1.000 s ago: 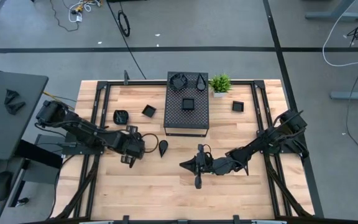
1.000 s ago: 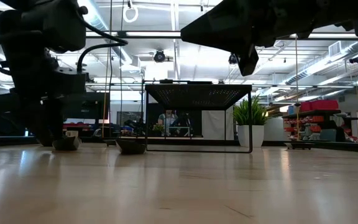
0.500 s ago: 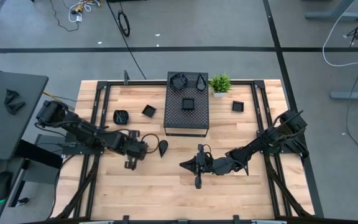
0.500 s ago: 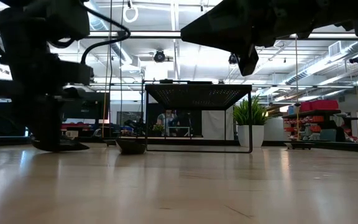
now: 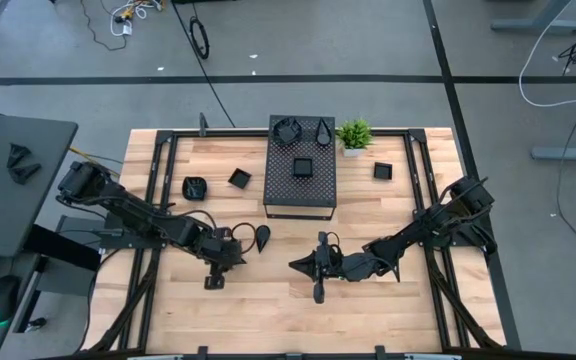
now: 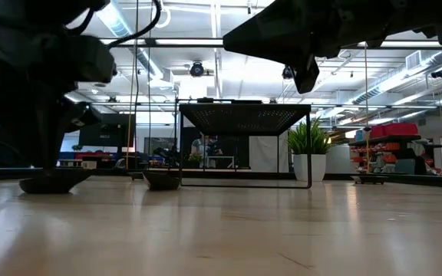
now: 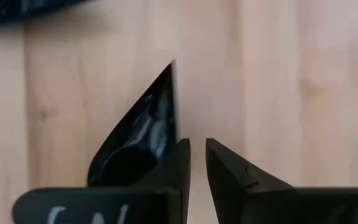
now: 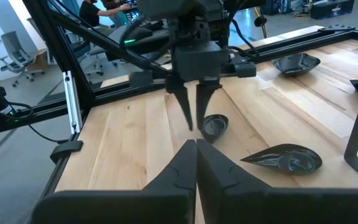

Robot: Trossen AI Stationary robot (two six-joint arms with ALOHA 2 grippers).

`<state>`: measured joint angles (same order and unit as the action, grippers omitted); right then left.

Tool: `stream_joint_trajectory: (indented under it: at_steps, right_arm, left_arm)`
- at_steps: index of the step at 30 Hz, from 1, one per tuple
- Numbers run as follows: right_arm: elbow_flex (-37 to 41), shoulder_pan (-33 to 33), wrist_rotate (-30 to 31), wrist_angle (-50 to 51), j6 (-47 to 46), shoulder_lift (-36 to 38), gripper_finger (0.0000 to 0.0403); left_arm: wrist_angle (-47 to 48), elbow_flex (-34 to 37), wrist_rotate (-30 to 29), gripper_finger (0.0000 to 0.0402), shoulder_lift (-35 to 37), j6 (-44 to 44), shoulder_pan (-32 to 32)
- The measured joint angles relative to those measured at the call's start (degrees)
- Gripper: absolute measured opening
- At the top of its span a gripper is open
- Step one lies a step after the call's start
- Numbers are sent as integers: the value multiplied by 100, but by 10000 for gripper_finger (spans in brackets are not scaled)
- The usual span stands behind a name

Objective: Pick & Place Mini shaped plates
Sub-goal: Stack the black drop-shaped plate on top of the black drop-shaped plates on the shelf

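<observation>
My left gripper [image 7: 197, 146] points down over the table's near-left part [image 5: 216, 270], open by a narrow gap with only bare wood in it. A glossy black teardrop plate [image 7: 142, 140] lies flat on the table beside one finger; the low view shows this plate [image 6: 52, 182] under the gripper. A second teardrop plate [image 5: 262, 237] rests on the table nearby. My right gripper [image 8: 196, 144] hangs shut and empty above mid-table [image 5: 296, 265]. Three plates sit on the black perforated box [image 5: 301, 190]. My left gripper comes from above, pointing down. One finger [image 7: 178, 165] stands at the teardrop plate's long straight edge [image 7: 171, 106], with the plate on that finger's outer side and nothing between the fingers. That finger hides the place where they meet. The plate lies flat on the table.
More small plates lie on the table's far part: a rounded one [image 5: 195, 187], a square one [image 5: 240, 178] and another square one [image 5: 383, 171]. A green potted plant [image 5: 354, 133] stands by the box's far-right corner. Bare wood stretches along the near edge.
My left gripper has moved toward the table's near edge and a little to the right. The teardrop plate under it has slid along the table with it, toward the near edge. My right arm has kept still.
</observation>
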<state>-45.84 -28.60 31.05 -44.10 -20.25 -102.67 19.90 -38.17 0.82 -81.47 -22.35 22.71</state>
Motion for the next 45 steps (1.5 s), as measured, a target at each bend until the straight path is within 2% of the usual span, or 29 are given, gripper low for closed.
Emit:
stream_joint_trajectory:
  at_steps: [5,8,10,13,17,21,28,33,40,45]
  right_arm:
    - [0,2,0,0,-11,0,9]
    - [0,2,0,-2,-21,0,9]
    - [0,2,0,-2,-20,0,9]
    - [0,12,2,-2,-20,0,9]
    - [0,15,1,-4,-20,0,9]
    - [0,15,2,-4,-20,0,9]
    - [0,15,2,-4,-20,-2,9]
    - [0,15,1,-4,-22,-2,9]
    - [0,15,2,-4,-21,-2,9]
    - [0,15,2,-4,-20,-2,9]
  left_arm:
    - [89,-362,236,56,0,56,-2]
    - [671,-664,225,66,0,209,-3]
    - [1261,-819,-134,70,15,213,1]
    - [1887,-904,-969,66,17,48,-69]
    - [2465,-869,-1190,51,9,27,-323]
    - [2382,-655,-975,45,9,321,-547]
    - [1874,-244,-922,58,9,393,-819]
    - [1316,-59,-421,53,11,350,-638]
    - [1058,-40,-318,30,11,-147,-117]
    - [441,-40,-268,19,11,-618,361]
